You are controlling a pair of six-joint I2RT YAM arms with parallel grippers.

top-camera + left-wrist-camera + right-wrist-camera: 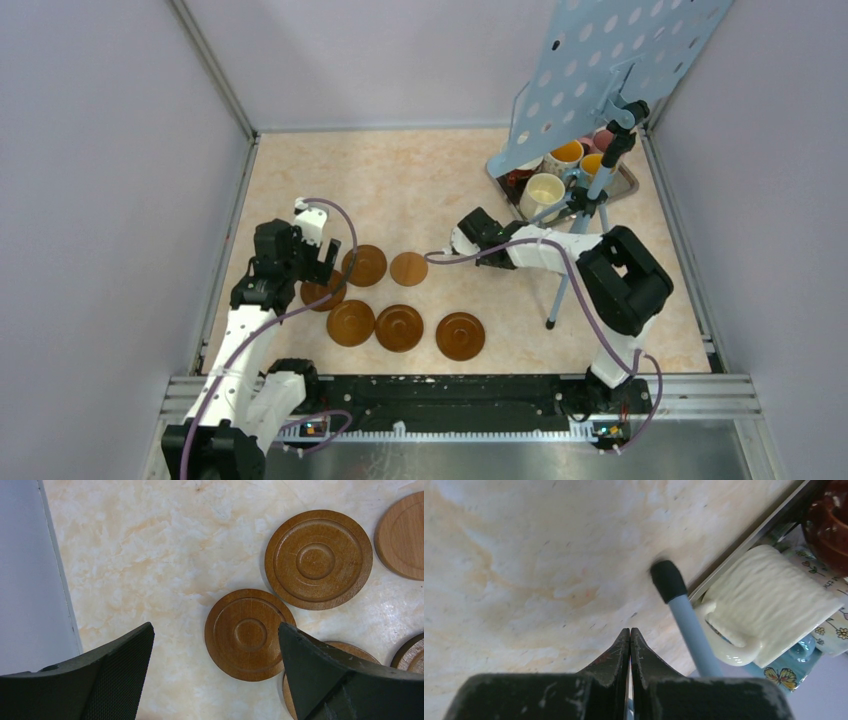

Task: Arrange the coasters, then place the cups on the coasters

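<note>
While the left pincer hangs over the left part of the beige marbled worktop, its two black fingers stand wide apart and hold nothing. In the left wrist view, one glossy dark brown round wooden coaster with a centre ring lies flat on the worktop between these fingers; I cannot tell if the right finger touches its edge. Just beside it, up and to the right, lies a second dark ringed coaster, and near that one the lighter plain wooden coaster. Three more dark coasters form a row nearer to the arm bases.

Further to the right, the right pincer is over bare worktop, with its jaws pressed fully together and nothing in them. In the far right corner the square silver metal tray carries the mugs. Among them is a ribbed cream ceramic mug at the near side of the tray, close to the black rubber foot of a pale blue tripod leg.
</note>
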